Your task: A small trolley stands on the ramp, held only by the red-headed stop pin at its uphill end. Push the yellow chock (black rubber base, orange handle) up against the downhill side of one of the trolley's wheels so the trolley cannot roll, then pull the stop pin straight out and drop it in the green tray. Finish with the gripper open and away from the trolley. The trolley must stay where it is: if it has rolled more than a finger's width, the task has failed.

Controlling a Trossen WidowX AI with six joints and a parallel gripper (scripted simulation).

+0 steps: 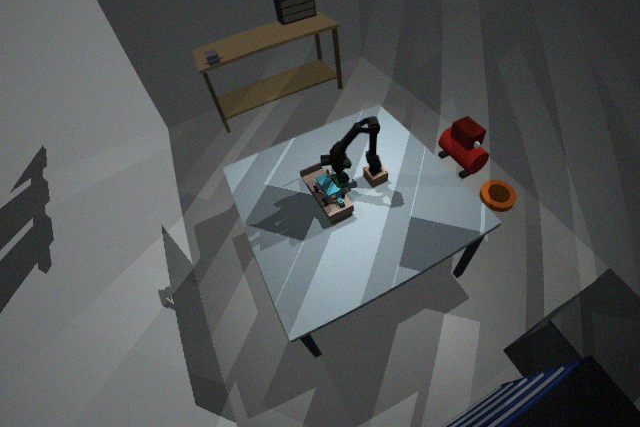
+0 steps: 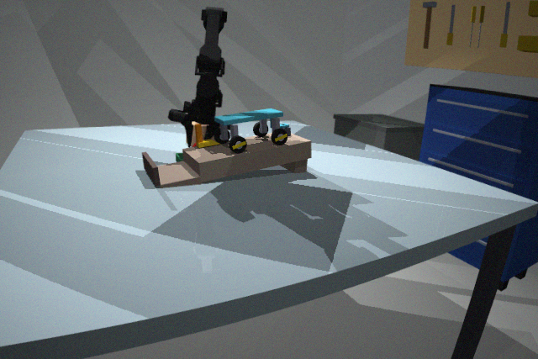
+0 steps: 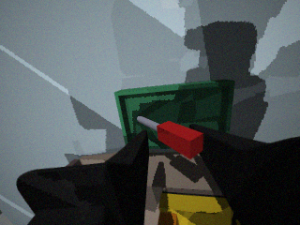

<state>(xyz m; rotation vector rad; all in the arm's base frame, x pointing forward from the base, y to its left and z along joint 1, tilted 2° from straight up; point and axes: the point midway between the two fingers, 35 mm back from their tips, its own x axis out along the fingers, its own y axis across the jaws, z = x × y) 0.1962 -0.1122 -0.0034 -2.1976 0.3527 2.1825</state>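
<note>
The turquoise trolley [image 1: 327, 184] [image 2: 250, 116] stands on the wooden ramp [image 1: 339, 215] [image 2: 261, 155]. The yellow chock [image 2: 209, 143] [image 3: 194, 206] with its orange handle [image 2: 198, 133] is at the downhill side of the far downhill wheel; exact contact is unclear. My gripper [image 3: 168, 131] is partly open beside the ramp's low end. The red-headed stop pin [image 3: 180, 139] [image 2: 194, 145] is out of the ramp and tilted, close to the fingertips, with its head over the right finger; what bears it is unclear. Its metal tip overlaps the green tray [image 3: 150, 89] [image 2: 179, 156] in the wrist view.
The ramp's low end has an upright end board [image 2: 150, 168]. The chock's handle and the trolley are close beside my fingers. The arm's wooden base block [image 1: 375, 176] stands on the table [image 1: 351, 267] on the tray's side of the ramp.
</note>
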